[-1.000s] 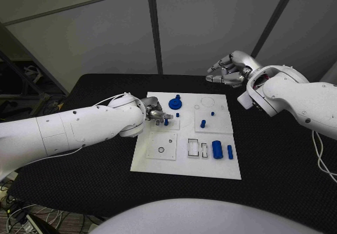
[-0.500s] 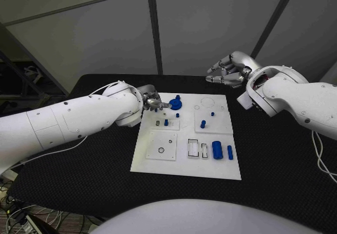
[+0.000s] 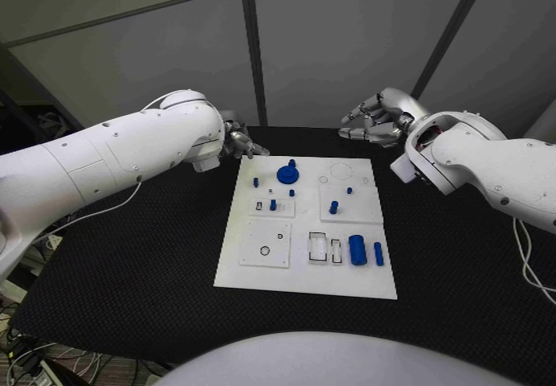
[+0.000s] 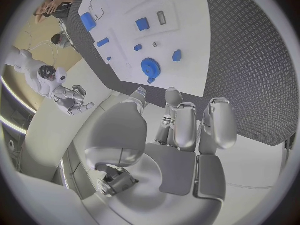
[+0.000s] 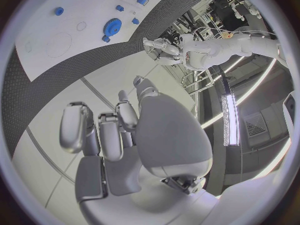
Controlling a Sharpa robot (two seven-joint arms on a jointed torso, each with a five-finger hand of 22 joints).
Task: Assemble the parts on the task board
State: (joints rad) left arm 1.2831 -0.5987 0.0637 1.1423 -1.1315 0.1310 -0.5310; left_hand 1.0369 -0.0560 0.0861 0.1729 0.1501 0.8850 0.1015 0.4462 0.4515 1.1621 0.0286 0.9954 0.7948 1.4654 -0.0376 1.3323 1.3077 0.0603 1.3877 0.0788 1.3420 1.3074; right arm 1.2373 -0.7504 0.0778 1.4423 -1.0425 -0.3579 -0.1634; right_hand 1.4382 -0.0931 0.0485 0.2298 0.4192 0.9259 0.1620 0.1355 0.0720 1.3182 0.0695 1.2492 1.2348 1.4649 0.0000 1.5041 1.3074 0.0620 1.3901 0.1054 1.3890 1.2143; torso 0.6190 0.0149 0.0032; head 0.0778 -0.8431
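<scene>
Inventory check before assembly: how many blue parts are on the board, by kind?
Blue gear: 1
Large blue cylinder: 1
Slim blue bar: 1
Small blue pegs: 6
Total: 9

White task board [image 3: 304,277] on black table [image 3: 139,265]

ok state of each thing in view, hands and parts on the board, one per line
left hand: holds nothing, raised beyond the board's far left corner
right hand: fingers curled in on nothing, off the board's far edge
task board: flat on the table
blue gear: seated on the board's far part
blue cylinder: lying on its side near the right edge
blue bar: lying beside the cylinder
</scene>
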